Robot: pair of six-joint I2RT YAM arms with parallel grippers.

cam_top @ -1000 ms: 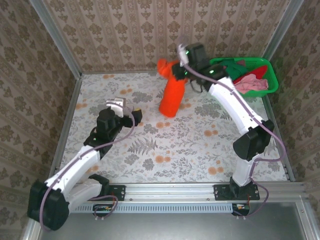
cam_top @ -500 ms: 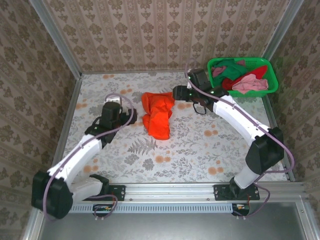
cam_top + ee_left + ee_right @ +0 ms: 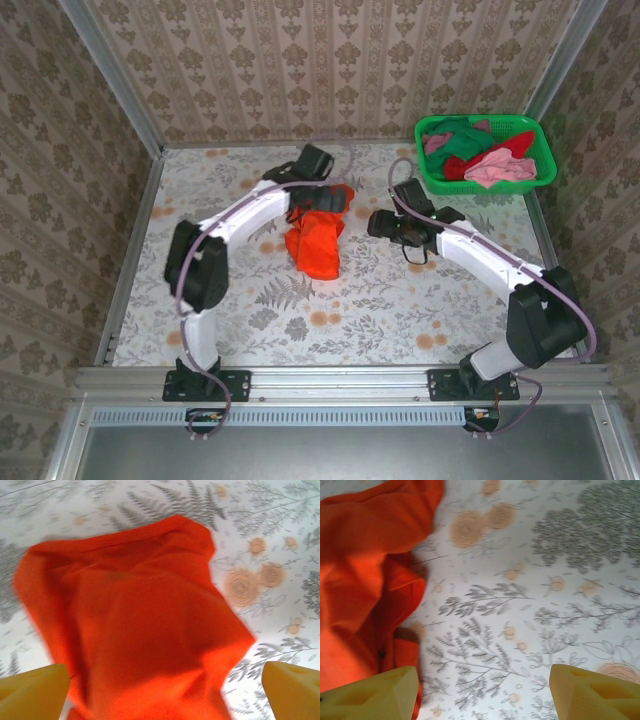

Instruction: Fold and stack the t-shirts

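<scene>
The orange t-shirt (image 3: 316, 240) lies crumpled on the surface (image 3: 400, 310), out of the green basket (image 3: 480, 184) for folding, with the left gripper (image 3: 165, 680) over it and the right gripper (image 3: 482, 690) beside it, both spread wide apart.

orange t-shirt (image 3: 140, 630): soft matt cloth, fine weave | basket (image 3: 421, 152): plastic mesh | table (image 3: 520, 605): smooth matt printed surface

The desk (image 3: 420, 300) has a floral cover, ferns and orange blossoms all over. A green mesh basket (image 3: 500, 121) sits in the far right corner. A crumpled orange t-shirt (image 3: 315, 245) lies well left of the basket, a bit nearer.
</scene>
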